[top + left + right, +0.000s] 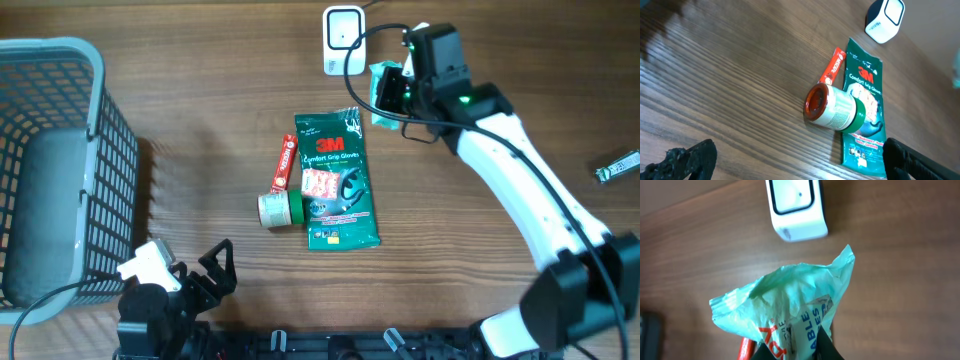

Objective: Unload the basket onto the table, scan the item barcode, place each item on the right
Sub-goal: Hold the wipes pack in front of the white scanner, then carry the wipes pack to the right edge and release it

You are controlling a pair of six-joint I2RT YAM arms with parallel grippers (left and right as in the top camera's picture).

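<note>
**packet up at the scanner, scan not yet confirmed**

the right gripper is pinched on a crumpled teal packet, its jaws pressed together on the lower end. it holds the packet off the table just at 4 o'clock of the white scanner, which sits at 12 o'clock on the table. from the right wrist the packet hangs close below the scanner, apart from it. some print shows on the wrapper, but no barcode can be made out, and nothing tells whether a read has registered.

so, as a judgement, the pick and the carry look done. what is left is turning the barcode face toward the scanner window and holding it there.

the left gripper rests at 7 o'clock, fingers spread wide and holding nothing. a green glove pack lies mid-table, with a red tube and a small jar at its 9 o'clock. these probably wait their turn. the grey basket stands at 9 o'clock.
</note>
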